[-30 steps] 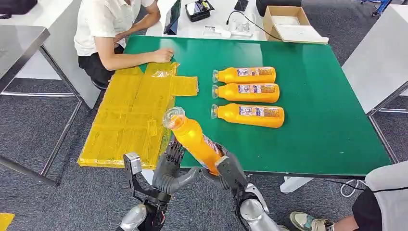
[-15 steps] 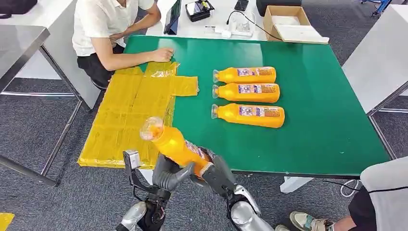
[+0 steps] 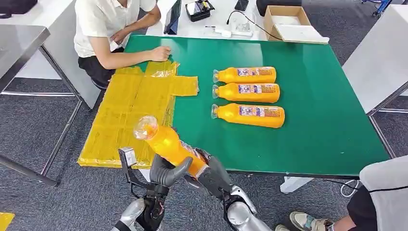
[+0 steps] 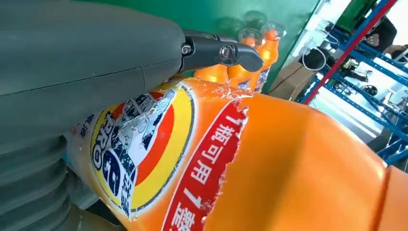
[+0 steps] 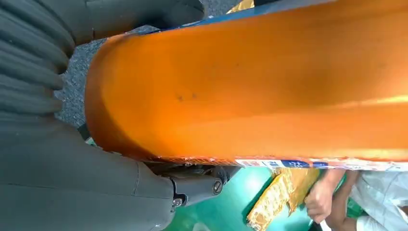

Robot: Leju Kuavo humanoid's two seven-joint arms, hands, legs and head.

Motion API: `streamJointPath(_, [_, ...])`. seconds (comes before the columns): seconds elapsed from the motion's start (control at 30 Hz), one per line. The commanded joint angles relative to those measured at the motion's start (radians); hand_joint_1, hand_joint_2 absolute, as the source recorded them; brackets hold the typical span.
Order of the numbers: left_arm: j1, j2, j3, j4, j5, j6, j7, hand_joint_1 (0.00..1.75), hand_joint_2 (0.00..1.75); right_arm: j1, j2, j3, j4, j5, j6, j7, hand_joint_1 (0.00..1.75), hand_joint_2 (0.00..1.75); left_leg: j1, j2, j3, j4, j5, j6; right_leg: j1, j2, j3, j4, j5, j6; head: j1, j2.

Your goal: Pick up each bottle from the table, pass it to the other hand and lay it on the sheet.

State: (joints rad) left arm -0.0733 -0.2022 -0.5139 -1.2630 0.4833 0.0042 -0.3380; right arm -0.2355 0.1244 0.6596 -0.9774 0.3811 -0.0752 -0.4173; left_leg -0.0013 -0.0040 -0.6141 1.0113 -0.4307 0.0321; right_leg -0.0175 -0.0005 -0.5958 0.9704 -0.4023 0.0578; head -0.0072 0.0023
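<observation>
The orange plastic bottle with a clear cap [image 3: 169, 144] was held in the air at the near edge of the green worktop [image 3: 327, 125], at about 6 o'clock in the head view, its long axis tilted with the cap toward 10 o'clock and the base toward 4 o'clock. The right robot hand [image 3: 210, 172] was clamped round the base end, and the left robot hand [image 3: 163, 172] was open round the body just beside it, thumb across the front; only the right hand gripped it. The yellow plastic sheet [image 3: 130, 115] lay at 10 to 11 o'clock from the bottle, just beyond the cap, so the left robot hand was the nearer one for the lay-down. The handover appeared mid-way: closing of the left robot hand on the bottle was judged the next requirement. The bottle showed a torn red, yellow and blue label [image 4: 159, 159] on smooth orange walls. Three further orange bottles [image 3: 248, 94] lay side by side at 1 o'clock, caps toward 9 o'clock.
</observation>
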Motion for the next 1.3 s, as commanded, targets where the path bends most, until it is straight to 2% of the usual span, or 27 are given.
streamJointPath(0.03, [-0.028,0.012,0.027,-0.006,0.022,-0.066,-0.022,1.75,1.75,-0.038,0.0,0.066,0.086,-0.014,0.043,-0.009,1.5,1.75,0.001,0.001,0.003,-0.001,-0.001,-0.002,0.001,0.001,0.003,0.0,-0.001,-0.002,0.0,0.0])
streamJointPath(0.07, [-0.021,0.012,0.032,-0.019,0.025,-0.076,-0.024,1.75,1.75,-0.038,-0.002,0.071,0.094,-0.015,0.047,-0.008,1.4,1.75,0.001,0.0,0.002,-0.001,0.0,-0.001,0.001,0.0,0.002,-0.001,0.0,-0.001,0.0,0.0])
streamJointPath(0.1, [-0.016,0.012,0.039,-0.025,0.031,-0.083,-0.019,1.75,1.75,-0.037,-0.003,0.071,0.101,-0.021,0.058,-0.005,1.05,1.75,0.001,0.001,0.005,-0.001,-0.002,-0.002,0.001,0.001,0.005,0.0,-0.002,-0.003,0.0,0.0])
streamJointPath(0.17, [-0.005,0.011,0.055,-0.04,0.046,-0.1,-0.016,1.75,1.75,-0.03,-0.006,0.066,0.109,-0.029,0.066,0.0,0.1,1.75,0.001,0.0,0.003,-0.001,-0.001,-0.001,0.001,0.0,0.003,-0.001,-0.001,-0.002,0.0,0.0])
streamJointPath(0.2, [0.001,0.013,0.059,-0.049,0.05,-0.109,-0.016,1.75,1.75,-0.027,-0.007,0.065,0.11,-0.031,0.068,0.002,0.0,1.75,0.001,0.0,0.005,-0.001,-0.002,-0.002,0.001,0.0,0.005,-0.001,-0.002,-0.003,0.0,0.0])
streamJointPath(0.23, [0.003,0.019,0.055,-0.062,0.025,-0.125,-0.04,1.75,1.75,-0.024,-0.008,0.065,0.109,-0.033,0.072,0.007,0.0,0.0,0.001,0.0,0.004,-0.001,-0.001,-0.002,0.001,-0.001,0.004,-0.001,-0.001,-0.002,0.0,0.0])
streamJointPath(0.47, [0.018,0.023,0.072,-0.102,-0.009,-0.183,-0.075,1.75,1.75,0.013,-0.033,0.046,0.036,-0.053,0.098,-0.011,0.0,0.0,0.001,-0.001,0.002,0.0,-0.001,-0.001,0.001,-0.001,0.002,-0.001,-0.001,-0.001,0.0,0.0])
streamJointPath(0.5, [0.02,0.023,0.078,-0.104,0.002,-0.196,-0.072,1.75,1.75,0.016,-0.035,0.041,0.029,-0.057,0.101,-0.014,0.0,0.0,0.001,-0.001,0.008,0.0,-0.003,-0.003,0.002,-0.002,0.008,0.0,-0.004,-0.004,0.0,0.0])
streamJointPath(0.53, [0.024,0.024,0.087,-0.109,0.023,-0.217,-0.07,1.75,1.75,0.022,-0.037,0.028,0.017,-0.069,0.103,-0.021,0.0,0.0,0.001,-0.001,0.003,-0.001,-0.001,-0.001,0.001,-0.002,0.003,-0.001,-0.001,-0.002,0.0,0.0])
streamJointPath(0.57, [0.029,0.023,0.101,-0.113,0.033,-0.228,-0.065,1.75,1.75,0.031,-0.041,0.011,-0.002,-0.073,0.102,-0.024,0.0,0.0,0.001,-0.001,0.006,0.0,-0.002,-0.002,0.001,-0.001,0.005,0.0,-0.003,-0.003,0.001,0.0])
streamJointPath(0.67, [0.029,0.025,0.103,-0.112,0.033,-0.228,-0.065,1.75,1.75,0.03,-0.043,0.01,-0.002,-0.073,0.102,-0.024,0.0,0.0,0.001,0.0,0.002,-0.001,-0.001,-0.001,0.001,0.0,0.002,-0.001,-0.001,-0.002,0.001,0.0])
streamJointPath(0.8, [0.026,0.026,0.114,-0.106,0.009,-0.212,-0.059,1.75,1.75,0.045,-0.041,-0.012,-0.021,-0.068,0.086,-0.032,0.0,0.0,0.001,0.0,0.005,-0.001,-0.002,-0.002,0.001,0.0,0.004,0.0,-0.002,-0.003,0.0,0.0])
streamJointPath(0.93, [-0.025,0.077,0.154,-0.036,-0.342,0.086,-0.1,1.75,1.75,0.117,-0.056,-0.057,-0.128,0.028,-0.035,-0.055,0.0,0.0,0.0,-0.001,0.004,-0.001,-0.001,-0.002,0.001,-0.002,0.003,-0.001,-0.001,-0.002,0.0,0.0])
streamJointPath(0.97, [-0.062,0.102,0.162,0.02,-0.623,0.322,-0.1,1.75,1.75,0.143,-0.064,-0.064,-0.175,0.108,-0.118,-0.066,0.0,0.0,0.0,-0.002,0.003,-0.001,0.0,-0.001,0.0,-0.002,0.003,-0.001,-0.001,-0.002,0.0,0.0])
streamJointPath(1.0, [-0.09,0.113,0.176,0.07,-0.787,0.44,-0.077,1.75,1.75,0.163,-0.068,-0.072,-0.21,0.149,-0.16,-0.072,0.0,0.0,0.001,-0.002,0.009,-0.001,-0.003,-0.003,0.001,-0.002,0.008,0.0,-0.004,-0.004,0.0,0.0])
streamJointPath(1.03, [-0.119,0.119,0.194,0.127,-0.955,0.545,-0.04,1.75,1.75,0.179,-0.07,-0.081,-0.245,0.168,-0.177,-0.075,0.0,0.0,0.001,-0.003,0.004,-0.002,0.0,-0.002,0.001,-0.003,0.004,-0.001,-0.001,-0.002,0.0,0.0])
streamJointPath(1.07, [-0.151,0.121,0.225,0.187,-1.084,0.608,-0.006,1.75,1.75,0.199,-0.071,-0.093,-0.289,0.185,-0.196,-0.079,0.0,0.0,0.001,-0.004,0.006,-0.002,-0.001,-0.003,0.001,-0.004,0.006,-0.001,-0.003,-0.004,0.001,0.0])
streamJointPath(1.13, [-0.204,0.12,0.267,0.279,-1.245,0.652,0.049,1.75,1.75,0.215,-0.075,-0.093,-0.341,0.234,-0.239,-0.08,0.0,0.0,0.001,-0.001,0.004,-0.002,0.0,-0.002,0.001,-0.001,0.004,-0.001,-0.001,-0.003,0.0,0.0])
streamJointPath(1.3, [-0.298,0.124,0.293,0.426,-1.459,0.68,0.135,1.75,1.75,0.21,-0.067,-0.068,-0.354,0.247,-0.234,-0.087,0.0,0.0,0.002,-0.002,0.005,-0.001,0.0,-0.003,0.001,-0.001,0.004,0.0,-0.001,-0.003,0.0,0.0])
